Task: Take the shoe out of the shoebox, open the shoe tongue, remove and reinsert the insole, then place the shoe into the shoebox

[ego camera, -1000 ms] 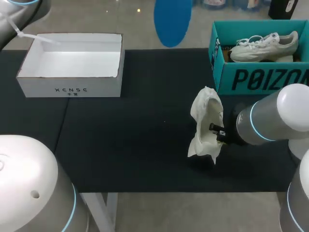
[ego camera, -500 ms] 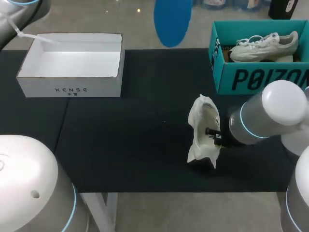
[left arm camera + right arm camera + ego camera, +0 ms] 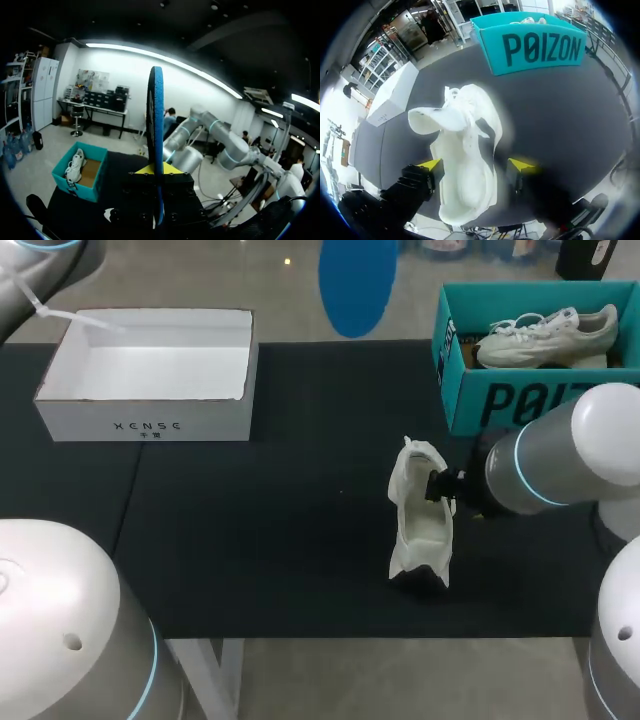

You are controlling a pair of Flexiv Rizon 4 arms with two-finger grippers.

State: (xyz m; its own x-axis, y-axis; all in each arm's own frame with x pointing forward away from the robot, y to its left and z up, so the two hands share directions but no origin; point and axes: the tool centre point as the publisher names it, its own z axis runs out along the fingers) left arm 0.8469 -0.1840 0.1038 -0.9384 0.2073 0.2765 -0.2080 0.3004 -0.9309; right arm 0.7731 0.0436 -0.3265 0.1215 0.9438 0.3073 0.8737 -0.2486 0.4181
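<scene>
A white shoe (image 3: 418, 530) stands tipped up on the black mat (image 3: 270, 530), its opening facing my right gripper (image 3: 438, 485). In the right wrist view the shoe (image 3: 470, 150) sits between the wide-apart fingers of my right gripper (image 3: 476, 165), which is open, with a dark gap at one fingertip (image 3: 522, 165). My left gripper (image 3: 156, 170) is raised high and shut on a blue insole (image 3: 155, 150), seen edge-on. The same insole (image 3: 357, 280) shows as a blue oval above the table's far side.
A teal shoebox (image 3: 520, 405) at the far right holds a second white shoe (image 3: 545, 335). An open white box (image 3: 150, 425) stands at the far left. Bare black mat lies between the two boxes and left of the shoe.
My right gripper has opened and let go of the shoe, shifting slightly toward the far side. The shoe has settled more upright on the mat. The left arm and insole have not moved.
</scene>
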